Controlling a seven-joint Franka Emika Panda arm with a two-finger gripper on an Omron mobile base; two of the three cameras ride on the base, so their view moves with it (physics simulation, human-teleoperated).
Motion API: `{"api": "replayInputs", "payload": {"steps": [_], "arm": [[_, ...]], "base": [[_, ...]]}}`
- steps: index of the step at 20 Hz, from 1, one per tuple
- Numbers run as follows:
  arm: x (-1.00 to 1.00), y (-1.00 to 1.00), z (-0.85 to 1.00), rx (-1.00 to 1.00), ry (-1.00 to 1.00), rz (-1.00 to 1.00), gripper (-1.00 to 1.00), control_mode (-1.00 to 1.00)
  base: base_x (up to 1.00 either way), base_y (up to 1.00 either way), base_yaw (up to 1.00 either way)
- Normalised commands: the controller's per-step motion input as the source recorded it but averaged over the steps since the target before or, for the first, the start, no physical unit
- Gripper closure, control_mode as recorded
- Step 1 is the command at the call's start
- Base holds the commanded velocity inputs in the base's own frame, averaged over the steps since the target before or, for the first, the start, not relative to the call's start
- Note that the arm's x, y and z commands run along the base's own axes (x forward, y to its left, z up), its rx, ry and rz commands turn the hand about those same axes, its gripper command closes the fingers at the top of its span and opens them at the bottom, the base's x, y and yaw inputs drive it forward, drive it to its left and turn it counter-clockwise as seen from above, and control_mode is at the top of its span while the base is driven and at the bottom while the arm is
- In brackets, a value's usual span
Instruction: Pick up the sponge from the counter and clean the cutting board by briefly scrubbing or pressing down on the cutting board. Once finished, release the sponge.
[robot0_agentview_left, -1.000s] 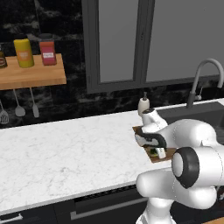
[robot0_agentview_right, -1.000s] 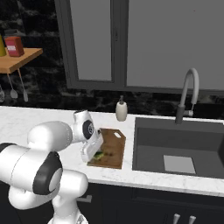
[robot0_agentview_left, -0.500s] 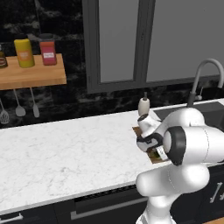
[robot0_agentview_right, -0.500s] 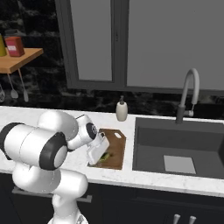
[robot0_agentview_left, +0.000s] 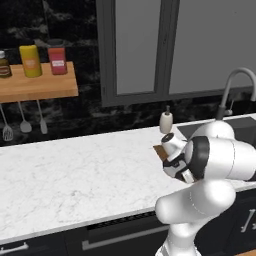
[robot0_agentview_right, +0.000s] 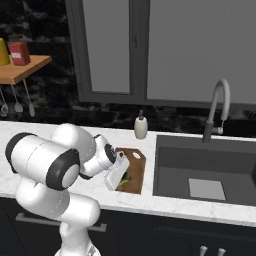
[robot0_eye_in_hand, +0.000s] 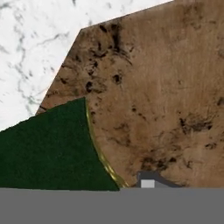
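Pincer (robot0_agentview_right: 120, 182) low over sponge (robot0_eye_in_hand: 48, 146), lower left of hand view, on board (robot0_eye_in_hand: 153, 96); sponge is held. Keep grip closed, then press flat w/o sliding off.

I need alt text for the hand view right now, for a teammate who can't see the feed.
Close-up from the hand camera: a dark green sponge with a thin yellow-green edge lies on a brown wooden cutting board with dark grain marks. White marble counter shows beyond the board's edge at the upper left. One dark fingertip rises at the bottom, right of the sponge.
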Motion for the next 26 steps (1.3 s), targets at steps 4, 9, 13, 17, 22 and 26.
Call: {"api": "replayInputs", "payload": {"steps": [4, 9, 13, 17, 22, 26], "arm": [[0.0, -0.68, -0.48, 0.0, -0.15, 0.0, -1.0, -1.0], [0.0, -0.66, -0.32, 0.0, -0.22, 0.0, -1.0, -1.0], [0.05, -0.58, -0.32, -0.02, -0.28, 0.0, -1.0, -1.0], [0.5, -0.54, -0.21, 0.0, -0.12, 0.0, -1.0, -1.0], [0.51, -0.68, -0.06, 0.0, -0.04, 0.0, -1.0, -1.0], [0.16, -0.61, 0.13, 0.07, -0.09, 0.0, -1.0, -1.0]], "base": [[0.0, 0.0, 0.0], [0.0, 0.0, 0.0], [0.0, 0.0, 0.0], [0.0, 0.0, 0.0], [0.0, 0.0, 0.0], [0.0, 0.0, 0.0]]}}
